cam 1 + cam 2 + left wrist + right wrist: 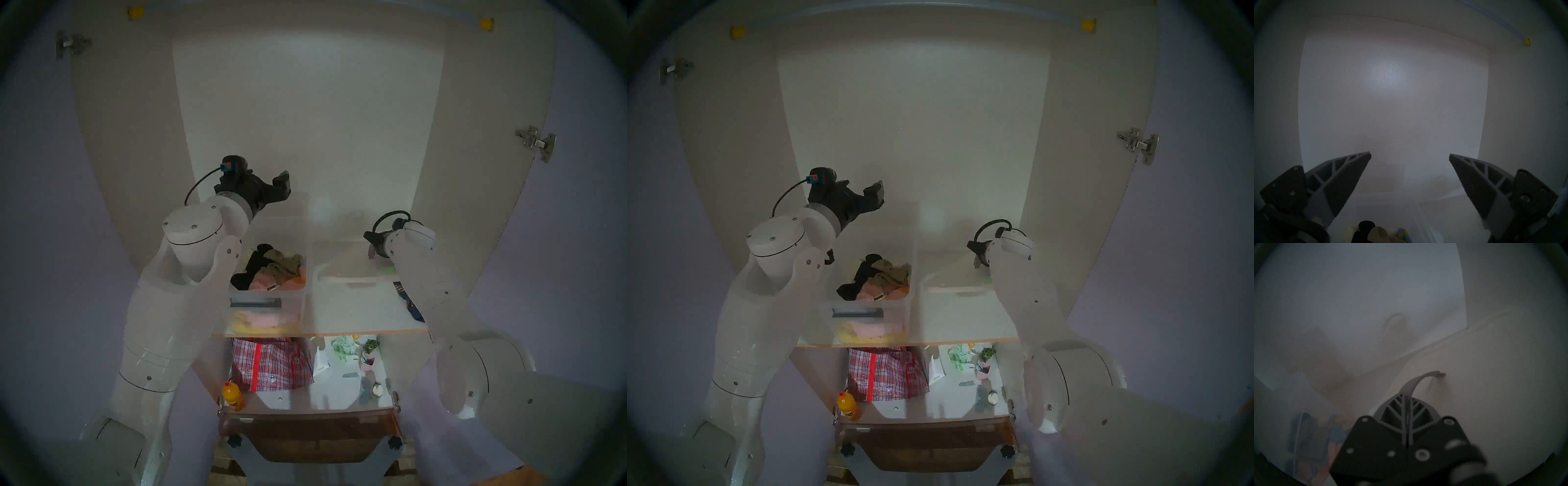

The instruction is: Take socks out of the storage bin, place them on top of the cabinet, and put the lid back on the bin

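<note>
Right hand (1407, 405): fingers pressed together, pinching the grey arched handle (1421, 381) of the lid; forearm reaches in from the shelf's right front, wrist angled down.
Lid (353, 268): milky-white, tilted, its near edge toward the shelf front, far side raised under the right hand; lies on the right half of the shelf, just beside the bin.
Left hand (1410, 155): fingers spread wide, nothing between them; held level and high above the bin's back left corner, pointing at the cabinet's back panel.
Storage bin (268, 298): clear, uncovered, on the left half of the shelf near its front edge; holds black, olive-tan and pink cloths.
Socks (409, 303): dark navy, on the shelf near its right front corner, partly hidden behind the right forearm.
Cabinet (339, 327): white shelf board edged with pale wood.
</note>
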Available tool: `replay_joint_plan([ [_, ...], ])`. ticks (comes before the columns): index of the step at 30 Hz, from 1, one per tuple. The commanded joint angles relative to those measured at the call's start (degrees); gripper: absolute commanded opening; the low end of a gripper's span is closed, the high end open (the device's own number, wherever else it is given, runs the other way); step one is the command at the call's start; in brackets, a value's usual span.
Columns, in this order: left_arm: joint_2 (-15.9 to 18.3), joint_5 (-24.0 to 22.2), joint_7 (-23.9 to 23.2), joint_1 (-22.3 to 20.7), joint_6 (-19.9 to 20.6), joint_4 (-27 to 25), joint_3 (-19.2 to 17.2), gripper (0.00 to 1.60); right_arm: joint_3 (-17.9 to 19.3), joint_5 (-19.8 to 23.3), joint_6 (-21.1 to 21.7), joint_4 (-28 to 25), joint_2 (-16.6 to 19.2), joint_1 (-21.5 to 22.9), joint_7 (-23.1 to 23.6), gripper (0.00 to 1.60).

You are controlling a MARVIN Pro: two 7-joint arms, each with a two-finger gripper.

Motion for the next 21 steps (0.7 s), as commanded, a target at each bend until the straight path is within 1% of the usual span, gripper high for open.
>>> replay_joint_plan([
  [1,-0.1,0.0,-0.3,-1.2,-0.6,-1.5,-0.2,1.60,1.3,1.5,0.9,-4.5,-0.6,2.2,0.4,0.00],
  [6,-0.2,0.0,-0.3,-1.2,-0.5,-1.5,-0.2,1.60,2.0,2.0,0.9,-7.2,-1.2,2.6,0.5,0.00],
  [11,-0.2,0.0,-0.2,-1.2,-0.5,-1.5,-0.2,1.60,2.8,3.0,2.5,-10.3,-1.9,2.6,0.6,0.00],
  [16,-0.2,0.0,-0.2,-1.2,-0.6,-1.5,-0.2,1.60,3.1,3.6,3.5,-14.2,-2.7,2.0,0.2,0.00],
  [21,-0.2,0.0,-0.2,-1.2,-0.6,-1.5,-0.2,1.60,3.6,4.5,5.4,-19.4,-3.7,1.2,-0.1,0.00],
])
